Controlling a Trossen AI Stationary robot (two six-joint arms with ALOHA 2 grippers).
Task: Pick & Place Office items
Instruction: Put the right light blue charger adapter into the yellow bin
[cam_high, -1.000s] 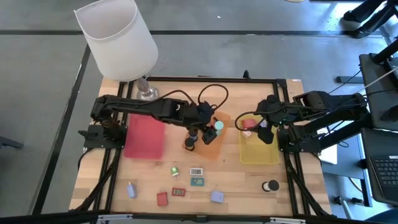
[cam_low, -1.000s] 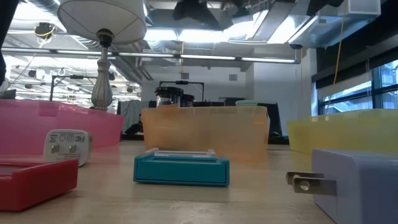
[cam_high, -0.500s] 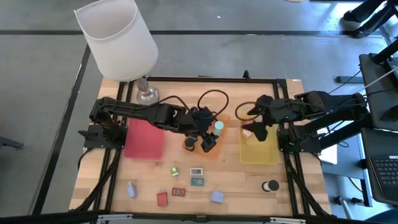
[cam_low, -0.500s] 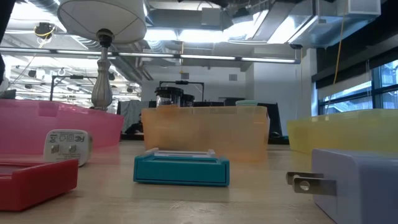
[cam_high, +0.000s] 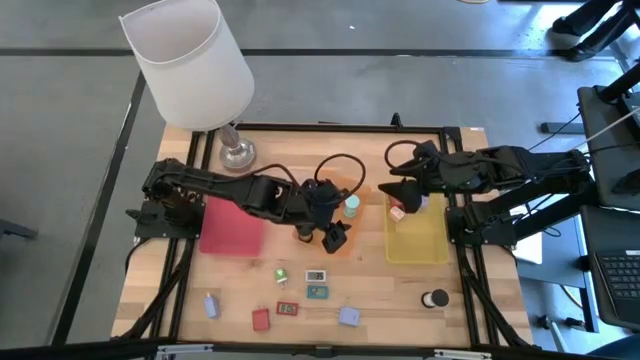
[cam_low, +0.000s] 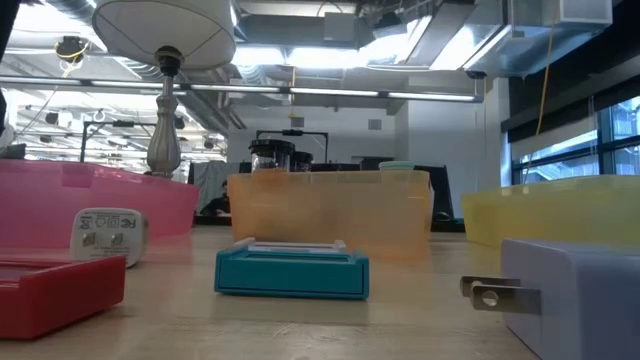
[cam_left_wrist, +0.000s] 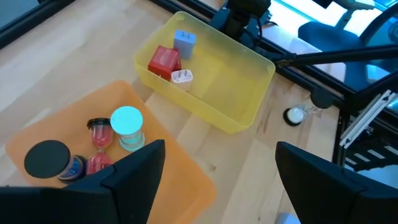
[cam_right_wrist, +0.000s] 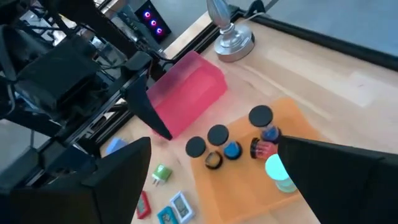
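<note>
My left gripper (cam_high: 333, 237) hangs open over the near edge of the orange tray (cam_high: 352, 238), nothing between its fingers (cam_left_wrist: 217, 180). In that tray stand black round bottles (cam_right_wrist: 217, 134) and a teal-capped one (cam_left_wrist: 127, 121). My right gripper (cam_high: 405, 193) is open and empty (cam_right_wrist: 214, 180) above the far end of the yellow tray (cam_high: 415, 240), which holds a red block (cam_left_wrist: 163, 61), a lavender plug (cam_left_wrist: 184, 41) and a white plug (cam_left_wrist: 181, 76). Small flat items (cam_high: 316, 276), a red block (cam_high: 261, 319) and lavender blocks (cam_high: 348, 316) lie on the table near its front edge.
A pink tray (cam_high: 232, 222) lies left of the orange one. A white-shaded lamp (cam_high: 188, 60) stands on its metal base (cam_high: 237, 152) at the far left corner. A black roll (cam_high: 435, 299) lies near the front right. A black frame (cam_high: 470, 270) borders the table.
My left gripper has swung toward the table's near edge, from over the orange tray's middle to its near rim, staying open. My right gripper has risen, tipped up and rolled, drawing from over the yellow tray toward its far end, still open. No item has moved.
</note>
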